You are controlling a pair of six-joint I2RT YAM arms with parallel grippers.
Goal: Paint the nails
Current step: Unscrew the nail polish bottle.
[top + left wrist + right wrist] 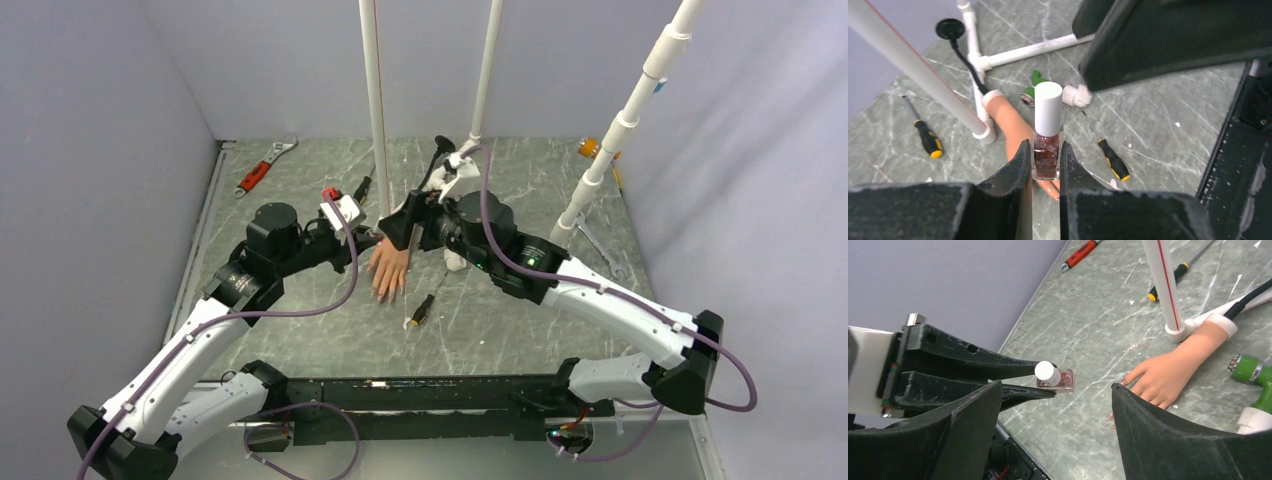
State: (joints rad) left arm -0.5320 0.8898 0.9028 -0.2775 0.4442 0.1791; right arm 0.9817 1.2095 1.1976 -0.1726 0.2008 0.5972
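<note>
Nails (1124,382) tip a peach mannequin hand (1168,375) lying flat on the grey-green marbled table (300,330) — pale walls (120,90) around. Left tool (1045,150) clamps a polish bottle (1047,112); right tool (1057,386) gapes apart.

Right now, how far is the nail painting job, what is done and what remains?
Done: the left tool is shut on the polish bottle. In hand: the right tool stands open near its white cap, which is still on. Left: uncapping and painting; the nails of the mannequin hand are too small to judge for polish.
</note>
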